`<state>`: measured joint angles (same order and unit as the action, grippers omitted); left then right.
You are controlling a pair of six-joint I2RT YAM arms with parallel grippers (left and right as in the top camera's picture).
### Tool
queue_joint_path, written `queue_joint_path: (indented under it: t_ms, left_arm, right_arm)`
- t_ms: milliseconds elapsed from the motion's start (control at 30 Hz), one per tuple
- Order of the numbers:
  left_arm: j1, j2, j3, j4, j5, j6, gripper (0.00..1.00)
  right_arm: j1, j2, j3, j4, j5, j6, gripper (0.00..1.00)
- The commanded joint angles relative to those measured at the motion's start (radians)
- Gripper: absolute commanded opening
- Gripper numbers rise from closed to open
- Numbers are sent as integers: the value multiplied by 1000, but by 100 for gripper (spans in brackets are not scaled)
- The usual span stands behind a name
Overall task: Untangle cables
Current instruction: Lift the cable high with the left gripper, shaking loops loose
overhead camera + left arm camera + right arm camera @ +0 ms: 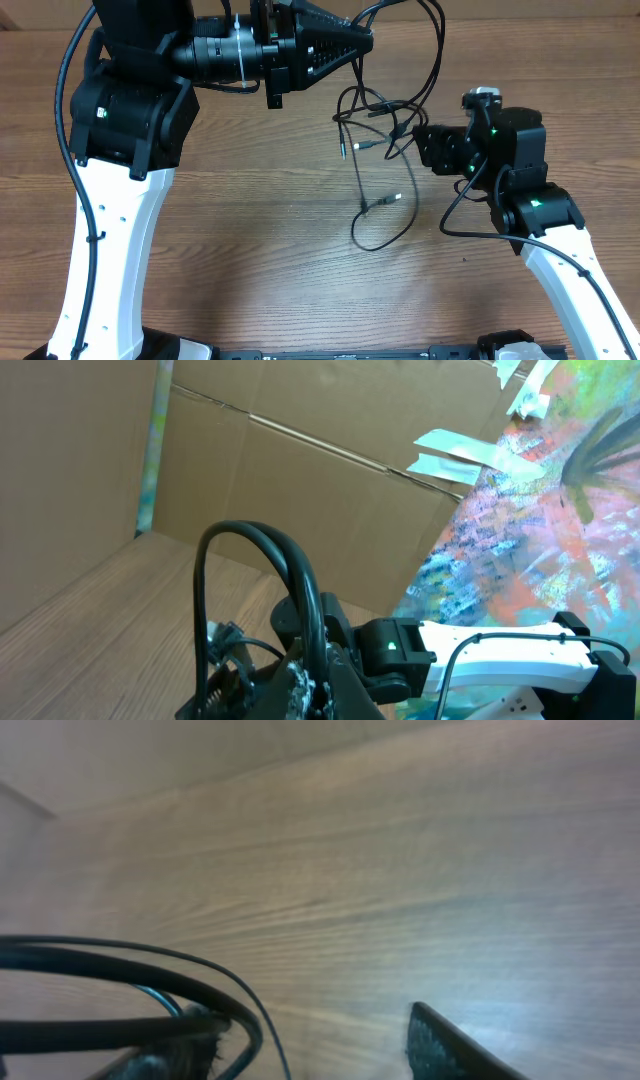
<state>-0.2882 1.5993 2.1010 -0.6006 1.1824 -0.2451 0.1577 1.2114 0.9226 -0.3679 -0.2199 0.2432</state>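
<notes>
Cables (380,204) hang off left hand (366,42) above table (250,230).
Left hand clamped on cables; right hand (416,139) spread apart, strands against one finger.

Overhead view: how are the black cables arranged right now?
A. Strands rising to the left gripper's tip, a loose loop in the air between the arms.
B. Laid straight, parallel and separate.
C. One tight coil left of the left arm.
A: the cables climb to the left gripper, and their slack forms a loose loop in the air between the two arms.
</notes>
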Motion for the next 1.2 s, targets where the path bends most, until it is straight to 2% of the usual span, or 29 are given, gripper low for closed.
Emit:
queue_joint_path:
  t_ms: [0, 67, 167, 200, 333, 433, 567, 633, 733, 933, 1033, 1167]
  left_arm:
    - [11, -27, 7, 11, 23, -22, 4]
    - [26, -37, 7, 10, 23, -23, 4]
    - [61, -56, 7, -3, 23, -25, 4]
    - [77, -62, 7, -18, 23, -24, 4]
    - [162, -77, 7, -92, 19, -20, 4]
    - [246, -76, 7, -171, -12, 0, 4]
    - [356, -76, 7, -341, -209, 89, 4]
    - [392, -76, 7, -423, -323, 118, 4]
    - [398, -73, 6, -477, -346, 118, 4]
    - [270, -68, 6, -422, -223, 117, 4]
    - [154, -66, 6, -322, -221, 109, 4]
    - [47, -66, 6, -205, -265, 106, 4]
  right_arm:
    - [-1, 13, 0, 2, 110, 36, 33]
    - [-1, 27, 0, -18, 224, 124, 31]
    - [-2, 57, 0, -60, 406, 243, 41]
    - [-2, 67, 0, -68, 447, 264, 41]
    - [-3, 80, 0, -78, 510, 266, 23]
    - [-12, 80, 1, -93, 565, 266, 16]
    - [-55, 80, 1, -132, 597, 266, 4]
    - [-87, 80, 1, -153, 584, 266, 4]
    - [-116, 78, 3, -148, 430, 265, 5]
    - [-113, 79, 3, -35, -257, 86, 41]
    - [-93, 79, 3, -10, -553, 15, 50]
    - [-50, 79, 3, -19, -695, -37, 61]
